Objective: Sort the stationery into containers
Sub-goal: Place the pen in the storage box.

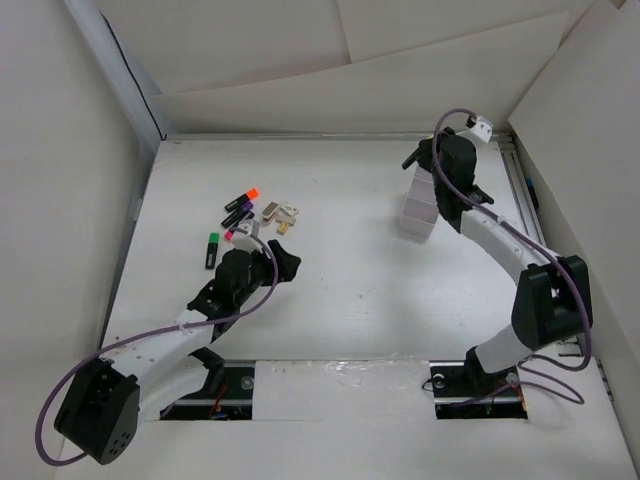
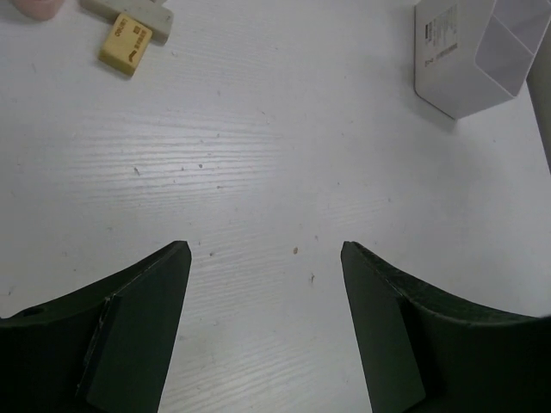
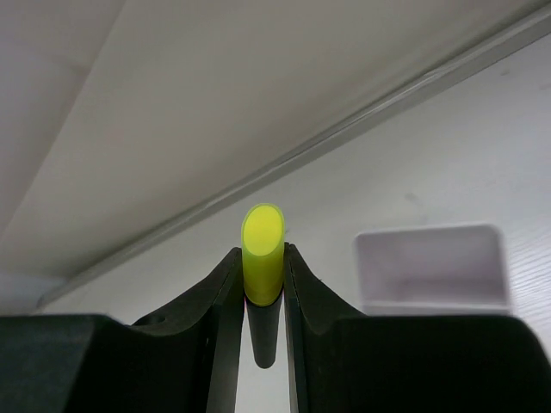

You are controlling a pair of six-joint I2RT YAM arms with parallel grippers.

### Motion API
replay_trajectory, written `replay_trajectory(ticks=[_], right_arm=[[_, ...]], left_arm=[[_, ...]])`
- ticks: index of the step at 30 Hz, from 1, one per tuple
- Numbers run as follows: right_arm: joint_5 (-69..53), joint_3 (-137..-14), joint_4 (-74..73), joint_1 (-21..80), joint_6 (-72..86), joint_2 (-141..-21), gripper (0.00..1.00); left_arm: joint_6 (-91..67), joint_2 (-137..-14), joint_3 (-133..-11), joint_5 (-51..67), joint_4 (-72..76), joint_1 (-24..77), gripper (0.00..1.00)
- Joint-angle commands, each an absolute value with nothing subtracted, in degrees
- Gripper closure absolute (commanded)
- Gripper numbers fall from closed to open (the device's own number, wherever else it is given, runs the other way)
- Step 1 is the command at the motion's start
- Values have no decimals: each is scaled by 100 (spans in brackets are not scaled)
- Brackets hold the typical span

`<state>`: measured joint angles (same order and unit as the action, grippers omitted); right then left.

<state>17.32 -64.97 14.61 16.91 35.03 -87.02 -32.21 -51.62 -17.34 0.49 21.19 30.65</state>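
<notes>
Right gripper point(image 3: 261, 254) clamps a yellow-capped marker point(image 3: 263, 231) lengthwise between its jaws, cap pointing outward.

Seen from above, the right gripper point(image 1: 432, 188) covers much of the white tub point(image 1: 413, 222), and the marker it holds shows beside it. At the right wrist, a yellow-capped marker point(image 3: 263, 245) shows its cap and also its dark barrel, sticking out beyond the fingers point(image 3: 219, 297). The left wrist view crops the pink piece point(image 2: 39, 7) and grey eraser point(image 2: 138, 12) at its top edge.

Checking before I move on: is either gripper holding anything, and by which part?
The right gripper clamps a yellow-capped marker near where the cap meets its dark body, cap end protruding. The left gripper is open and empty.
</notes>
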Motion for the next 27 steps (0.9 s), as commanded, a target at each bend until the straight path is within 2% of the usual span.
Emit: replay_trajectory(ticks=[1,8,18,19,22,23,27], right_arm=[[3294,-6934,1424,1434,3130,-9131,94],[4120,-7821,1371,1362,2487,-10177,94],[4358,-7849,1310,1379,2417,-10424,96],[4359,-7849,1310,1380,2417,-10476,94],[4482,-7594,1310,1511,2495,-10415,76],[4482,-7542,1310,1564,2496,-10276,66],[4482,-7348,1310,1626,2549,-10012,53]], left_arm=[[-3331,-5264,-1671,-229,2539,3076,32],[-3146,-5432,-1477,-229,2839,3076,33],[-3085,-5432,-1477,-333,2962,3076,33],[-3085,-5493,-1477,-421,2910,3076,33],[-3242,-5493,-1529,-702,2734,3076,33],[-3243,-5493,-1608,-790,2551,3076,33],[-3585,-5353,-1722,-1256,2129,3076,33]])
